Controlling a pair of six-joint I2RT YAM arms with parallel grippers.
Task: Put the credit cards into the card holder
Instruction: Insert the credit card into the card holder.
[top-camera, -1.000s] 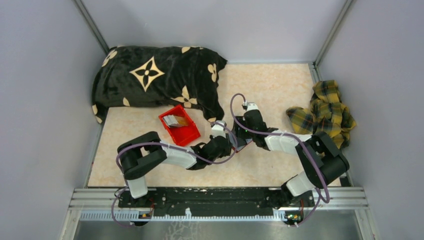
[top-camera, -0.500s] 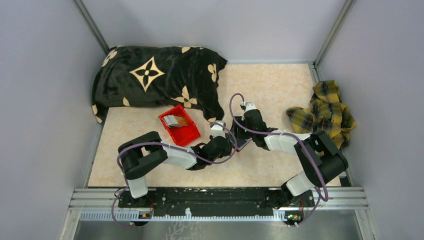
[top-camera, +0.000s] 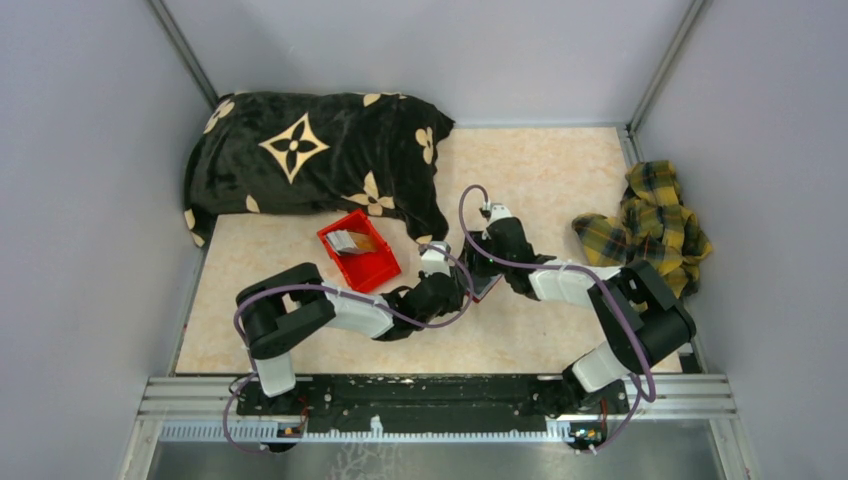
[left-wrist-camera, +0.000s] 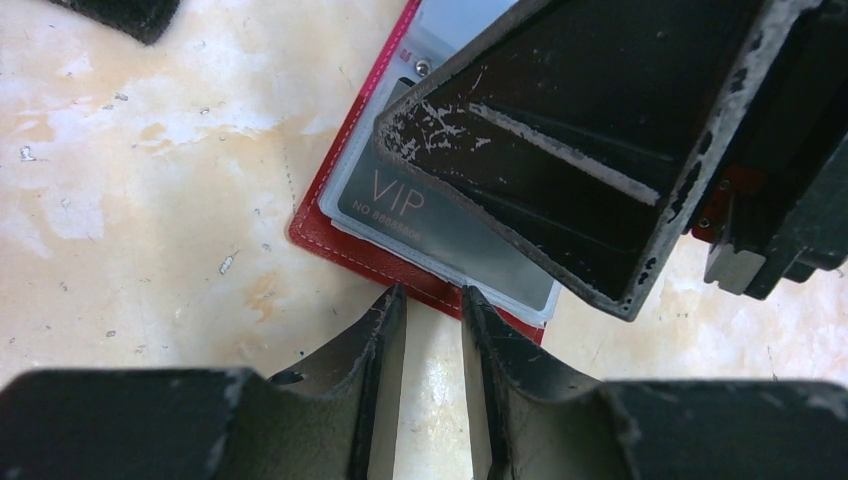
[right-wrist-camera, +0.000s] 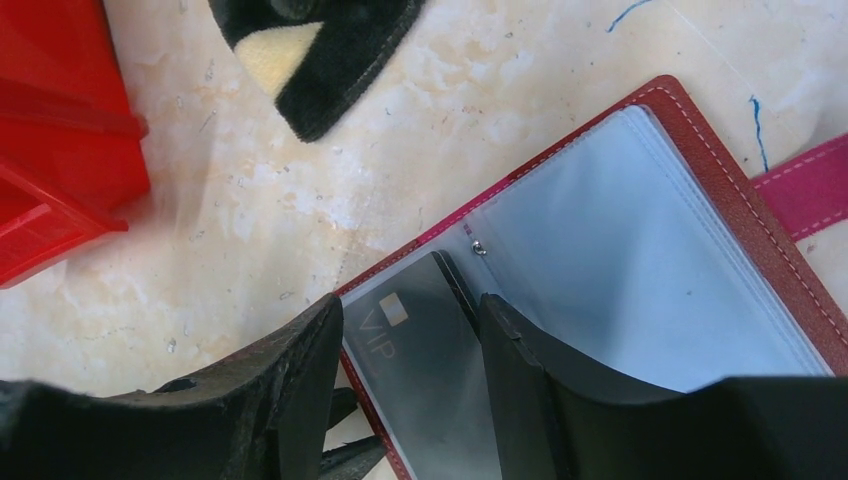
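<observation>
My red plastic bin (top-camera: 375, 270) holds pale and tan credit cards (top-camera: 350, 240), at ten o'clock of the card holder (right-wrist-camera: 620, 270). The holder lies open on the table, stitched dark-red leather with glossy clear sleeves and a grey VIP card (right-wrist-camera: 415, 360) on them. My right gripper (right-wrist-camera: 410, 305) straddles that card; whether it pinches, I cannot tell. My left gripper (left-wrist-camera: 428, 300) stands narrowly parted and empty at the holder's edge.

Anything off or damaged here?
Only minor wear: white scuffs on one jaw of the right gripper, seen from the left wrist, and blue pen marks on the beige marbled tabletop. The dark-red leather card holder lies open; nothing spilled.
</observation>
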